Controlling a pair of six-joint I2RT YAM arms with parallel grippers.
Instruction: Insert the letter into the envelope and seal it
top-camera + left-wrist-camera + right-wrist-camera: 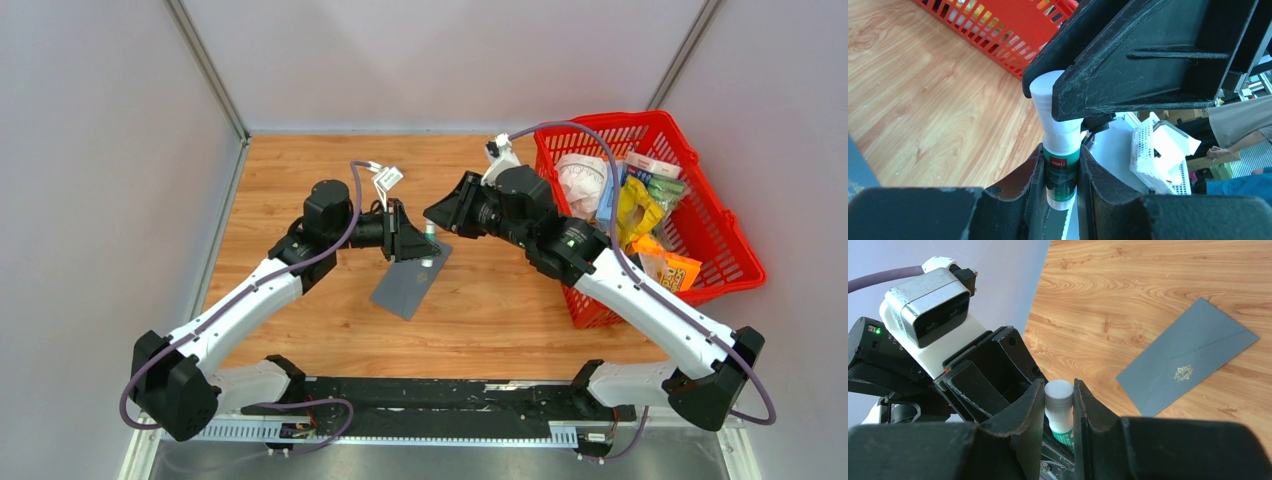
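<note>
- Both arms reach in to mid-table; the grippers meet tip to tip above the wood, left gripper [408, 240] facing right gripper [447, 215].
- One glue stick [429, 240] spans the two tools.
- Left gripper [1062, 155]: jaws pressed onto the green labelled body of the glue stick [1062, 172], one finger on each side. The white bottom end pokes out below the fingers.
- Right gripper [1058, 390]: jaws pinching the white cap [1058, 396] from both sides. Left wrist view confirms this, with the cap [1048, 97] wedged between the right tool's black fingers.
- The cap looks seated on the stick, with a white collar running from it down to the green body. Cannot tell whether it has been loosened.
- Stick is held clear of the table, leaning slightly in the left wrist view.
- Envelope [410, 285]: flat on the wood at mid-table, set at a slant, just under and nearer than the meeting grippers. Neither tool touches it.
- Right wrist view: envelope [1188, 365] lies flap side up, pointed flap folded down, small gold emblem at the flap tip. Cannot tell if the flap is stuck.
- Left wrist view: only a dark corner of the envelope [855, 172] shows at the left edge.
- Red basket [715, 290] stands at the table's right side, holding packets and crumpled white paper, well apart from the envelope.
</note>
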